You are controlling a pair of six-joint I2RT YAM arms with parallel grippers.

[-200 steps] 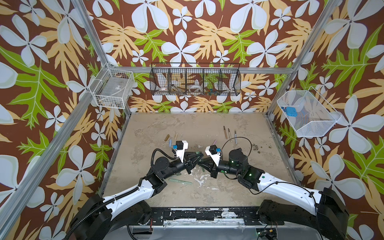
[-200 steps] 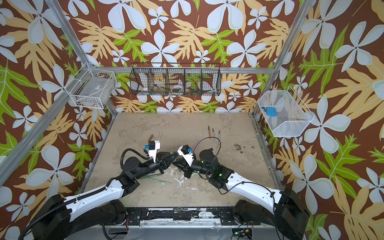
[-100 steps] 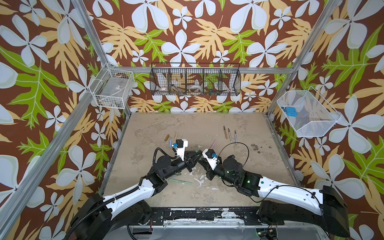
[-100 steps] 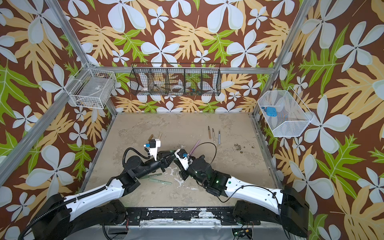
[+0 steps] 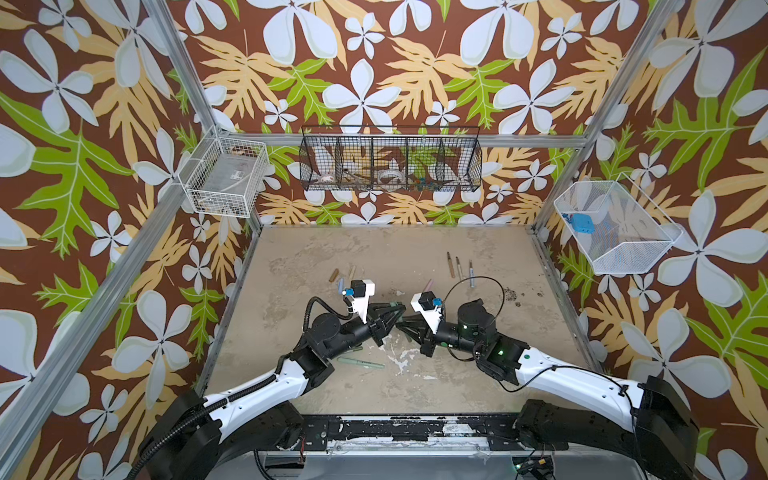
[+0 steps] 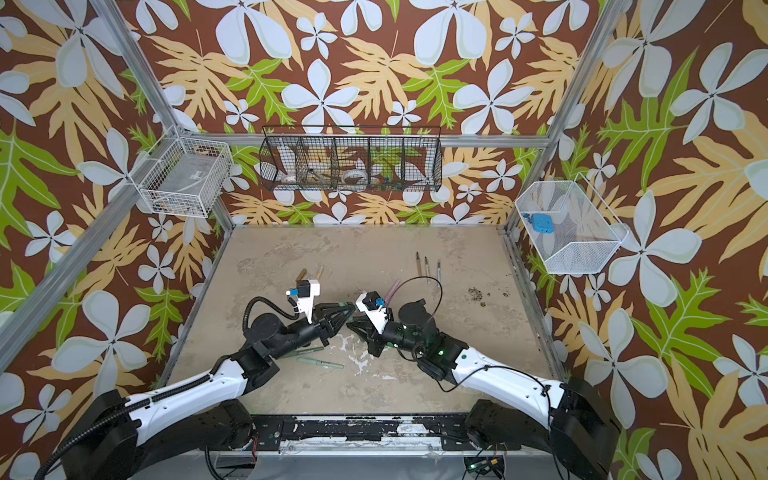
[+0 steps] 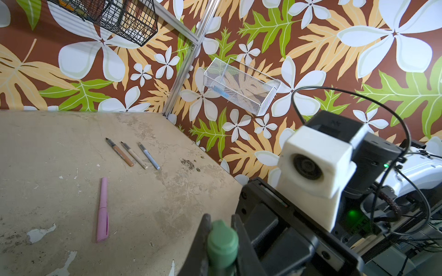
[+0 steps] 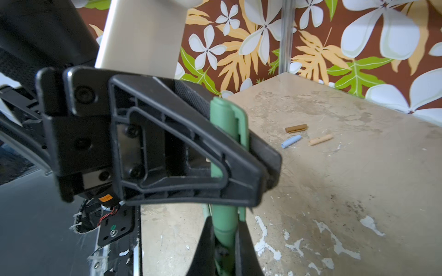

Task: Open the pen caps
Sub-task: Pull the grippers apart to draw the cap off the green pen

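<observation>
Above table (image 5: 374,257), green pen (image 8: 223,112) inside left claw (image 7: 220,222), right claw (image 8: 223,231).

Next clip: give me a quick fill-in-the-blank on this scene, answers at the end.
The left gripper and the right gripper are both shut on a pen coloured ___.
The pink pen lies on the table with its cap ___.
The third cap, by the brown cap and the beige cap, is ___.
Missing: green; on; light blue.
</observation>
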